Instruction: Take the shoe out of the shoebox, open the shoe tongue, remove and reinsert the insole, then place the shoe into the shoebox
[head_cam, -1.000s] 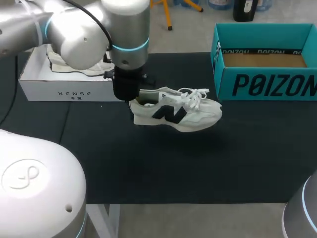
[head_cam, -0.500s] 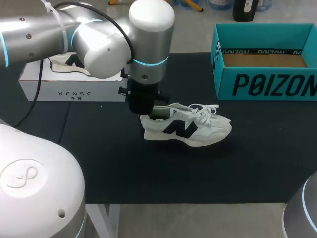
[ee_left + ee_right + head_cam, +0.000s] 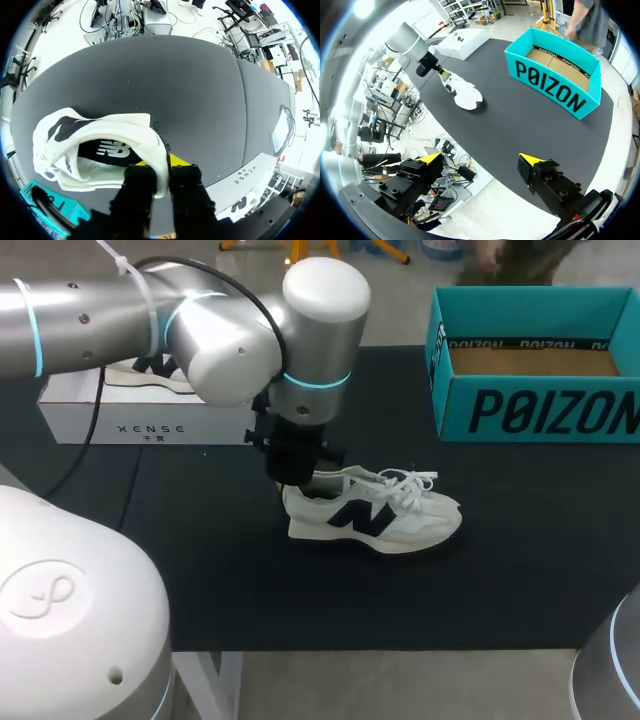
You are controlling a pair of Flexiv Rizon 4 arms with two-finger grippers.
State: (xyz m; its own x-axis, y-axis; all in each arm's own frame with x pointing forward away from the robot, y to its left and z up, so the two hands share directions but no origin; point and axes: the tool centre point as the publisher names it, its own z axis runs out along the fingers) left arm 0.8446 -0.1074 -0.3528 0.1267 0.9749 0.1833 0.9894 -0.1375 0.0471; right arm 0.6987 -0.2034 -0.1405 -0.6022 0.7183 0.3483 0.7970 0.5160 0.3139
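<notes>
Starting at the left hand (image 3: 159, 169), we find its fingers clamped on the heel collar of the shoe (image 3: 95, 145). One finger sits inside the opening and the other against the outside of the heel, with the white heel wall pinched between them. We judge this grip is chosen because the stiff heel gives a firm hold and leaves the rest of the upper free. The dark insole (image 3: 107, 150) lies in place inside, just ahead of the inner finger.

In the head view the shoe stands upright near the middle of the black surface (image 3: 300, 590). Its sole appears to be down on the cloth, though we cannot confirm full contact. The toe points toward the teal shoebox (image 3: 540, 410), which stands well apart at the far right and shows only a bare cardboard floor. The laces (image 3: 405, 480) lie loose over the instep, and we cannot make out the tongue beneath them.

A white box (image 3: 140, 425) at the far left holds a second shoe (image 3: 150, 375).

The right hand (image 3: 481, 159) hangs beyond the near edge of the surface, fingers wide apart and holding nothing. We judge that the removal step is complete and that the tongue and insole work is not yet begun. Placing the shoe centrally puts it within reach of both arms.
</notes>
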